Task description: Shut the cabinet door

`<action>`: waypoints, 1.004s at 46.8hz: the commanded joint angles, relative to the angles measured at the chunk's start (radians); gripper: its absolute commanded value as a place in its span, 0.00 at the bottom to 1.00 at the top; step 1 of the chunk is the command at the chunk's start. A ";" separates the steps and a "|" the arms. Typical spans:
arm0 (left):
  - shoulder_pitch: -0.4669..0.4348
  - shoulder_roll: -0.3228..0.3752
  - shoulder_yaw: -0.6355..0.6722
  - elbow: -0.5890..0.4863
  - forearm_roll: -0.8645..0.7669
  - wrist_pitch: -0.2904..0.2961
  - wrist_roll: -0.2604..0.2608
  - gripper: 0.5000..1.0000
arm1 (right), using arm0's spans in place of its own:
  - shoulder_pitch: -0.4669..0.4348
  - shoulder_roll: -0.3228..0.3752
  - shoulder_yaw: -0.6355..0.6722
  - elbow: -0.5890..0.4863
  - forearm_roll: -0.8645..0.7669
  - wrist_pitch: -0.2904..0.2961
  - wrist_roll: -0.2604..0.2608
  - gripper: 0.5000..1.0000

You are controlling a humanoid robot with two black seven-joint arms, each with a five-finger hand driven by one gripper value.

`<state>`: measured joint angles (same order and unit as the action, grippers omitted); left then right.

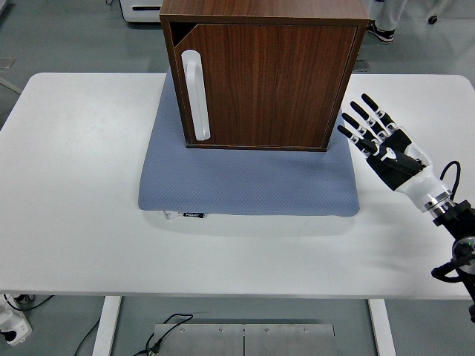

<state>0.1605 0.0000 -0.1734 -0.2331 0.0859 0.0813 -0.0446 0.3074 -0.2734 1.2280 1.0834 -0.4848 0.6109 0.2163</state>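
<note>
1 cabinet; 1 mat; 1 hand

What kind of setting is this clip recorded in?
Probably a robotics lab or test room: a dark wooden cabinet sits staged on a blue-grey mat on a plain white table, over a grey floor with loose cables. The right hand hovers open beside it.

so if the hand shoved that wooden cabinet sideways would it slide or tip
Probably slide poorly: the cabinet sits on a blue textured mat, which likely grips its base. It looks boxy and broad-based, so a low push seems unlikely to tip it. The mat itself might creep across the smooth white table.
</note>
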 commanded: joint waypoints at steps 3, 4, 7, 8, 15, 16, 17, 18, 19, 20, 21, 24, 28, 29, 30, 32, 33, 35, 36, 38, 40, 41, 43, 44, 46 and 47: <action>0.001 0.000 0.000 0.000 0.000 0.000 0.000 1.00 | -0.014 -0.003 0.033 -0.007 0.002 0.000 0.000 1.00; 0.001 0.000 0.000 0.000 0.000 0.000 0.000 1.00 | -0.016 -0.001 0.040 -0.008 0.002 0.000 0.000 1.00; 0.001 0.000 0.000 0.000 0.000 0.000 0.000 1.00 | -0.017 0.000 0.060 -0.014 0.003 0.000 0.001 1.00; 0.001 0.000 0.000 0.000 0.000 0.000 0.000 1.00 | -0.019 0.002 0.065 -0.019 0.008 0.000 0.003 1.00; -0.001 0.000 0.000 0.000 0.000 0.000 0.000 1.00 | -0.024 0.016 0.085 -0.074 0.054 0.000 0.006 1.00; 0.001 0.000 0.000 0.000 0.000 0.000 0.000 1.00 | -0.022 0.022 0.085 -0.082 0.060 0.000 0.008 1.00; 0.001 0.000 0.000 -0.002 0.000 0.000 0.000 1.00 | -0.022 0.028 0.087 -0.089 0.064 0.000 0.008 1.00; 0.001 0.000 0.000 0.000 0.000 0.000 0.000 1.00 | -0.021 0.034 0.088 -0.095 0.066 0.000 0.008 1.00; 0.001 0.000 0.000 0.000 0.000 0.000 0.000 1.00 | -0.019 0.040 0.090 -0.100 0.069 0.000 0.009 1.00; 0.001 0.000 0.000 0.000 0.000 0.000 0.000 1.00 | -0.016 0.045 0.090 -0.103 0.072 0.000 0.011 1.00; 0.001 0.000 0.000 0.000 0.000 0.000 0.000 1.00 | -0.016 0.049 0.094 -0.106 0.074 0.000 0.011 1.00; 0.001 0.000 0.000 0.000 0.000 0.000 0.000 1.00 | -0.014 0.053 0.117 -0.108 0.075 0.000 0.011 1.00; 0.001 0.000 0.000 0.000 0.000 0.000 0.000 1.00 | -0.013 0.062 0.145 -0.108 0.075 0.000 0.011 1.00; 0.001 0.000 0.000 0.000 0.000 0.000 0.000 1.00 | -0.011 0.069 0.149 -0.108 0.075 0.000 0.011 1.00; -0.001 0.000 0.000 0.000 0.000 0.000 0.000 1.00 | -0.008 0.075 0.153 -0.108 0.075 0.000 0.012 1.00; 0.001 0.000 0.000 0.000 0.000 0.000 0.000 1.00 | -0.007 0.089 0.159 -0.108 0.075 0.000 0.012 1.00; 0.001 0.000 0.000 0.000 0.000 0.000 0.000 1.00 | -0.007 0.095 0.162 -0.108 0.074 0.000 0.012 1.00; 0.001 0.000 0.000 0.000 0.000 0.000 0.000 1.00 | -0.007 0.108 0.166 -0.108 0.074 0.000 0.012 1.00; 0.001 0.000 0.000 0.000 0.000 0.000 0.000 1.00 | -0.007 0.114 0.166 -0.108 0.075 0.000 0.012 1.00; 0.001 0.000 0.000 0.000 0.000 0.000 0.000 1.00 | -0.002 0.126 0.168 -0.109 0.075 0.000 0.014 1.00; 0.001 0.000 0.000 0.000 0.000 0.000 0.000 1.00 | -0.002 0.135 0.176 -0.120 0.075 0.000 0.023 1.00; 0.001 0.000 0.000 0.000 0.000 0.000 0.000 1.00 | -0.002 0.140 0.180 -0.128 0.075 0.000 0.029 1.00; 0.001 0.000 0.000 0.000 0.000 0.000 0.000 1.00 | -0.001 0.154 0.192 -0.144 0.075 0.000 0.038 1.00; 0.001 0.000 0.000 0.000 0.000 0.000 0.000 1.00 | 0.001 0.160 0.198 -0.154 0.075 0.000 0.040 1.00; 0.001 0.000 0.000 0.000 0.000 0.000 0.000 1.00 | 0.007 0.171 0.206 -0.174 0.075 0.000 0.041 1.00; 0.001 0.000 0.000 0.000 0.000 0.000 0.000 1.00 | 0.010 0.177 0.209 -0.181 0.075 0.000 0.041 1.00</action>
<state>0.1611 0.0000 -0.1733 -0.2333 0.0859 0.0813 -0.0446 0.3080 -0.1115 1.4258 0.9249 -0.4096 0.6108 0.2552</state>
